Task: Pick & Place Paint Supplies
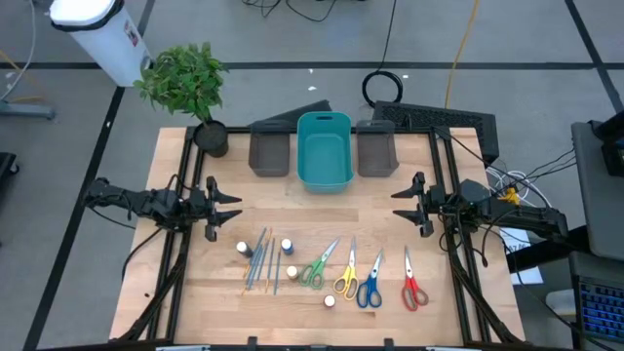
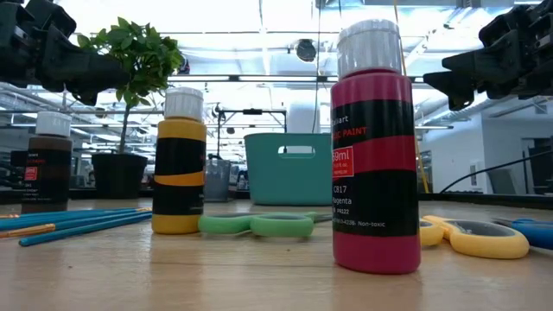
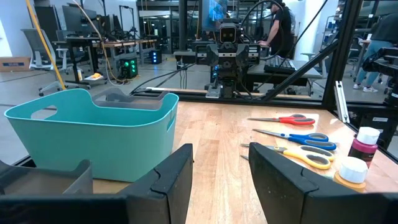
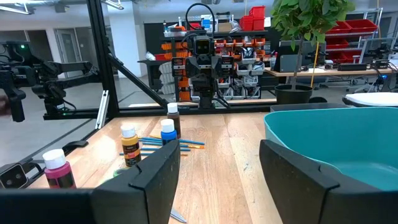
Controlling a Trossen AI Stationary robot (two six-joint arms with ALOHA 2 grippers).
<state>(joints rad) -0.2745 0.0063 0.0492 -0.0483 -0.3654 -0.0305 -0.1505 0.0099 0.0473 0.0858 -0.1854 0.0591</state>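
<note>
Both grippers hang empty above the table, fingers parted and holding nothing: the left gripper (image 1: 234, 207) out over the left side of the wooden table (image 1: 292, 302), the right gripper (image 1: 400, 203) mirrored over the right side, the two facing each other across the middle. Nothing has been picked yet, from what I can see. The supplies all lie in a loose row nearer the front edge: paint bottles (image 1: 243, 250) and a bundle of brushes (image 1: 259, 259) under the left arm's side, then the green scissors (image 1: 316, 267), yellow scissors (image 1: 346, 277), blue scissors (image 1: 370, 285) and red scissors (image 1: 410, 285) running toward the right. The teal bin (image 1: 324, 148) sits at the back centre between two dark grey bins (image 1: 270, 150). To start well, I'd say each arm should take what lies on its own side, coming straight down over a bottle's cap or across a scissor's blades, so neighbours aren't nudged. Both arms reach in level from the table's sides, wrists straight, well above the items.
</note>
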